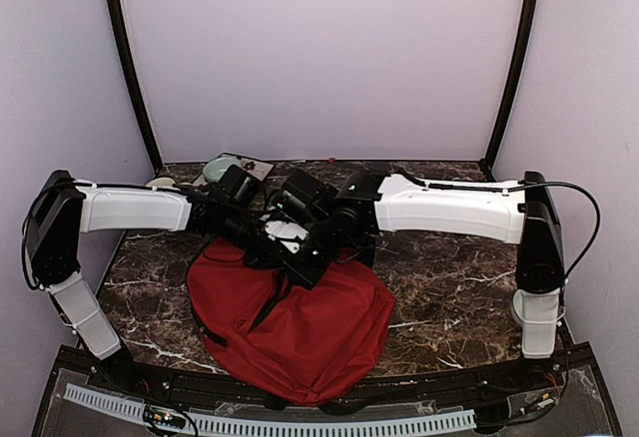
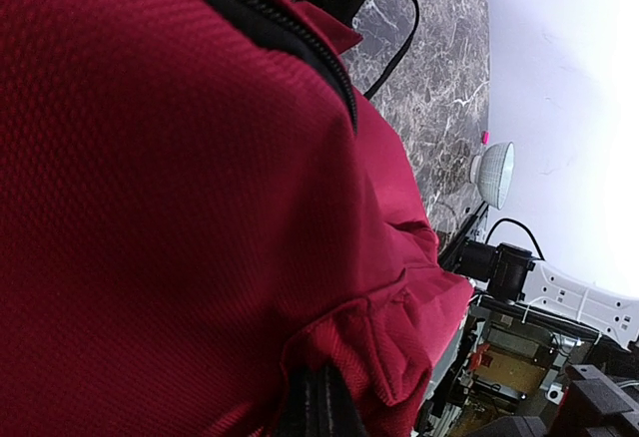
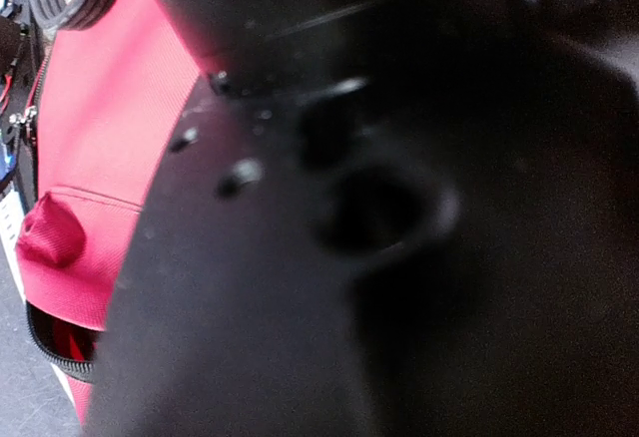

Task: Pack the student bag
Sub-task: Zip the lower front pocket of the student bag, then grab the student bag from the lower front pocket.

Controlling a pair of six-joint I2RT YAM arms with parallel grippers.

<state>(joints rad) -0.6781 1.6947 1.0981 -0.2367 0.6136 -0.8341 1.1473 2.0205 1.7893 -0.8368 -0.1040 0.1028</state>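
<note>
Though both are clamped shut, I can't tell whether the left gripper (image 1: 278,245) or the right gripper (image 1: 312,257) has any fabric pinched. They crowd together over the far edge of the student bag (image 1: 319,342), which hangs over the table's front edge. I'd guess opening it is underway; next needs a sure hold on the zipper (image 2: 300,43).

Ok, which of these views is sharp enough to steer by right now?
Top view: sharp, evenly lit. Left wrist: bag crisp, wall behind blown out white. Right wrist: mostly blocked by a dark blurred shape at the lens.
</note>
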